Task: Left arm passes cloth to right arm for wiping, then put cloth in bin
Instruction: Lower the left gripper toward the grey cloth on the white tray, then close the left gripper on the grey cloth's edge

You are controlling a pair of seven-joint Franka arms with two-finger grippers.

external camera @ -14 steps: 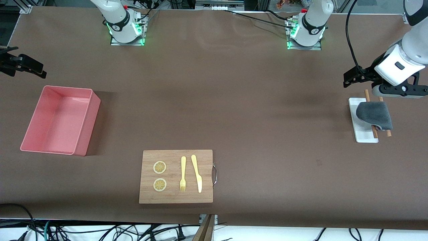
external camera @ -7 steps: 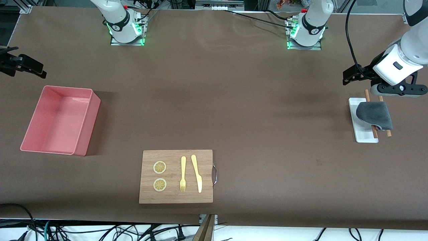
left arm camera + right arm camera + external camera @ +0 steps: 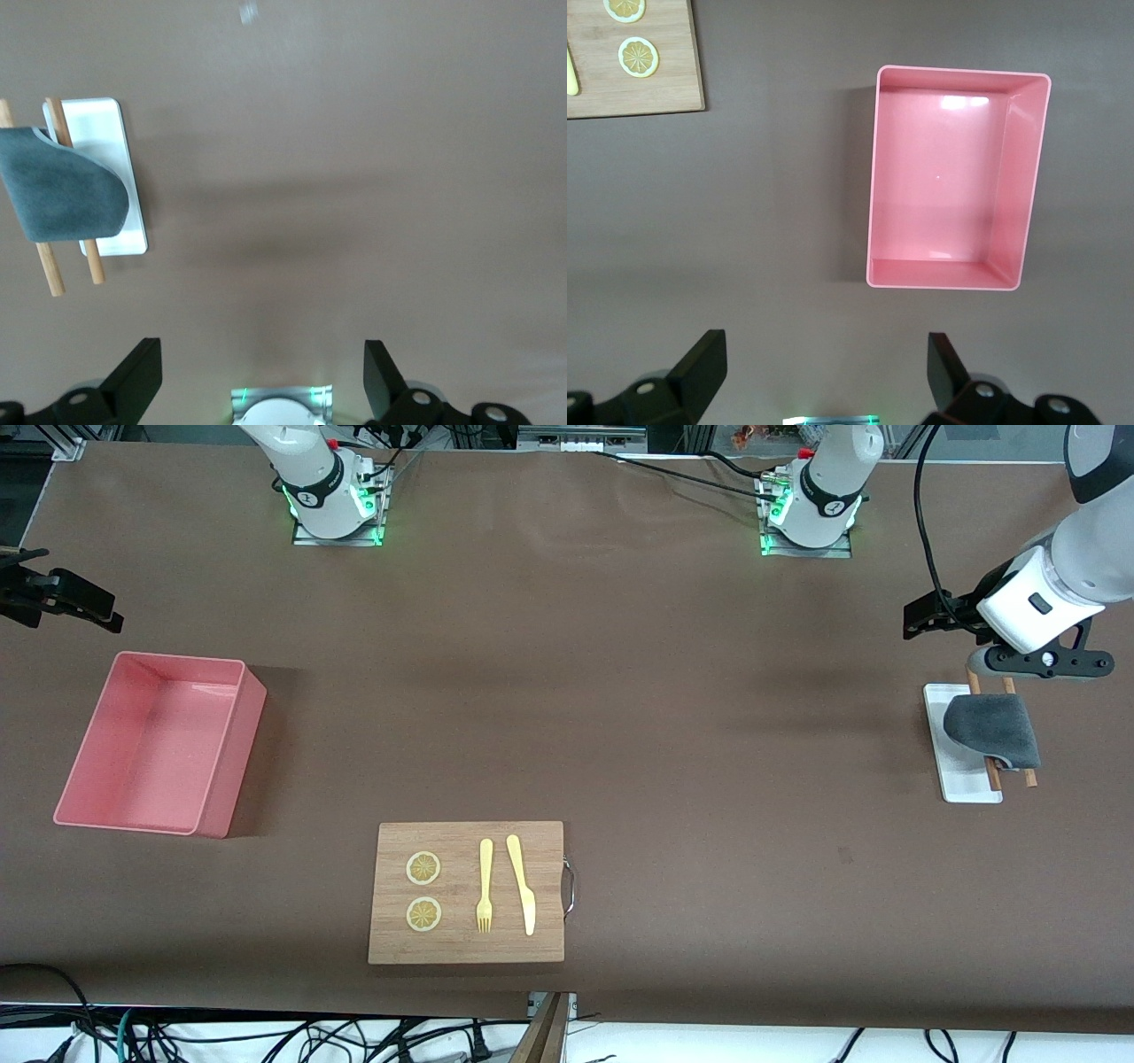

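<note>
The cloth [image 3: 992,731] lies dark grey side up, draped over two wooden sticks [image 3: 989,772] on a small white tray [image 3: 955,786] at the left arm's end of the table. It also shows in the left wrist view [image 3: 62,190]. My left gripper [image 3: 921,618] hangs open and empty over bare table beside the tray, clear of the cloth; its jaws stand wide apart in the left wrist view [image 3: 261,359]. My right gripper [image 3: 66,598] waits open and empty in the air beside the pink bin [image 3: 232,753], which is empty in the right wrist view [image 3: 1023,177].
A wooden board [image 3: 545,868] with two lemon slices [image 3: 423,868], a yellow fork [image 3: 485,886] and a knife [image 3: 523,886] lies near the front edge; its corner shows in the right wrist view [image 3: 664,84]. The arm bases [image 3: 806,514] stand along the back.
My left arm's wrist has drifted a little toward the bases and the table's middle, away from the cloth. The cloth, the bin and the right arm have not moved.
</note>
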